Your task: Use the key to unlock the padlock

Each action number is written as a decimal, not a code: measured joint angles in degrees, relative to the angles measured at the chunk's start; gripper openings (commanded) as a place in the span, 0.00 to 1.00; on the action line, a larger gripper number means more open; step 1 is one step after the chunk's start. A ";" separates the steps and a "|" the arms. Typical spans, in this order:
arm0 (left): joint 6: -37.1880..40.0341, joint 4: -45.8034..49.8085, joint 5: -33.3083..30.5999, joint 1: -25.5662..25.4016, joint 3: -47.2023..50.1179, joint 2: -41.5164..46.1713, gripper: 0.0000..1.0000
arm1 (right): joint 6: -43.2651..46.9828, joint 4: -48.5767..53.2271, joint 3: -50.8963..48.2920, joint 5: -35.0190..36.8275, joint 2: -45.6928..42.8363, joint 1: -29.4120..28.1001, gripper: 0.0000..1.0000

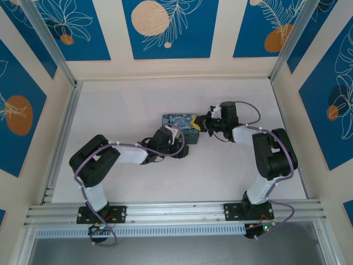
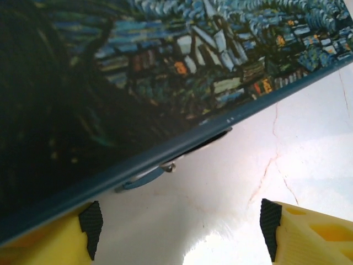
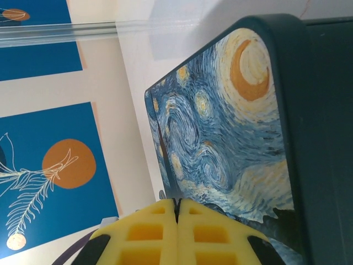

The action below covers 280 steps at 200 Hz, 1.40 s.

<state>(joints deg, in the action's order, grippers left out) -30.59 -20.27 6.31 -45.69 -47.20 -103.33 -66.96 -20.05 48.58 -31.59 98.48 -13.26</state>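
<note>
Top external, tin (image 1: 177,121): lies mid-surface (image 1: 121,110), its printed lid facing up.
Top external, left gripper (image 1: 179,142): at the tin's near edge, partly over it; I cannot tell how its jaws stand here.
Top external, right gripper (image 1: 197,126): yellow fingers touch the tin's right end.
Left wrist, left gripper (image 2: 182,232): jaws spread wide, with one black pad at each lower corner and bare white surface (image 2: 248,182) between them.
Left wrist, tin (image 2: 165,66): its dark rim runs diagonally just beyond the pads.
Left wrist, padlock (image 2: 144,179): seemingly the thin bluish sliver with a silvery tip. It sticks out from the tin's side just under the rim and is too small to be sure.
Right wrist, right gripper (image 3: 177,218): yellow fingers pressed together, with only a thin seam between them.
Right wrist, tin (image 3: 220,127): swirl-and-moon lid just beyond the fingertips.
Key: cannot tell where.
</note>
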 measured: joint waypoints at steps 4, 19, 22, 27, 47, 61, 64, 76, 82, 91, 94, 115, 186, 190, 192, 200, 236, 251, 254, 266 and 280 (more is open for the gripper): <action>0.17 -0.63 -0.48 -0.11 0.00 -0.28 0.75 | 0.00 0.02 0.13 0.00 0.07 0.00 0.00; 0.81 -2.89 -2.12 -0.46 0.00 -1.20 0.74 | 0.02 0.02 0.33 -0.04 0.31 0.00 0.00; 0.87 -3.23 -2.43 -0.55 0.00 -1.49 0.74 | 0.02 0.02 0.39 -0.11 0.35 0.00 0.00; 1.05 -3.93 -3.13 -0.72 0.00 -1.81 0.74 | 0.02 0.04 0.46 -0.15 0.44 0.00 0.00; 1.25 -6.05 -5.77 -1.53 0.00 -2.73 0.74 | 0.02 0.07 0.50 -0.15 0.52 0.00 0.00; 1.27 -7.48 -7.32 -2.03 -0.02 -3.48 0.74 | 0.17 0.09 0.50 -0.17 0.61 0.00 0.00; 1.27 -7.74 -7.56 -2.14 -0.07 -3.67 0.74 | 0.20 0.09 0.50 -0.17 0.63 0.00 0.00; 1.38 -8.55 -8.44 -2.51 -0.35 -4.24 0.74 | 0.24 0.09 0.50 -0.17 0.76 0.00 0.00; 1.40 -9.03 -8.63 -2.64 -0.50 -4.52 0.74 | 0.42 0.15 0.50 -0.17 0.83 0.00 0.00; 1.25 -9.64 -8.76 -2.84 -0.74 -4.90 0.74 | 0.46 0.20 0.50 -0.17 0.87 0.00 0.00; 1.16 -9.84 -8.76 -2.89 -0.87 -5.05 0.74 | 0.52 0.20 0.50 -0.17 0.87 0.00 0.00; -0.13 -12.00 -8.00 -3.19 -1.20 -5.81 0.74 | 0.63 0.20 0.50 -0.15 0.90 0.00 0.00; -10.45 -22.80 -6.82 -3.34 -1.25 -9.53 0.73 | 0.85 -0.17 0.50 -0.17 1.51 0.22 0.00; -11.10 -23.41 -6.82 -3.34 -1.25 -9.79 0.73 | 0.85 -0.24 0.50 -0.15 1.51 0.26 0.00; -11.41 -23.82 -6.84 -3.34 -1.25 -9.88 0.73 | 0.85 -0.26 0.50 -0.15 1.53 0.31 0.00; -12.57 -25.09 -6.88 -3.34 -1.25 -10.38 0.73 | 0.85 -0.37 0.50 -0.17 1.53 0.44 0.00; -18.34 -30.36 -7.93 -3.30 -0.35 -11.67 0.66 | 0.85 -0.46 0.50 -0.37 1.53 0.66 0.00; -20.59 -32.57 -8.35 -3.30 0.22 -12.26 0.64 | 0.85 -0.46 0.50 -0.42 1.53 0.79 0.00; -20.79 -32.85 -8.33 -3.30 0.31 -12.31 0.64 | 0.85 -0.46 0.50 -0.46 1.53 0.85 0.00; -22.60 -34.58 -8.50 -3.30 0.96 -12.57 0.63 | 0.85 -0.46 0.50 -0.63 1.53 1.03 0.00; -24.28 -36.17 -8.52 -3.30 1.75 -12.61 0.63 | 0.83 -0.48 0.50 -0.94 1.64 1.16 0.00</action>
<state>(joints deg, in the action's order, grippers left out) -54.87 -56.45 -2.22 -48.99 -45.45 -115.94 -66.13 -20.53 49.08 -32.53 100.12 -12.10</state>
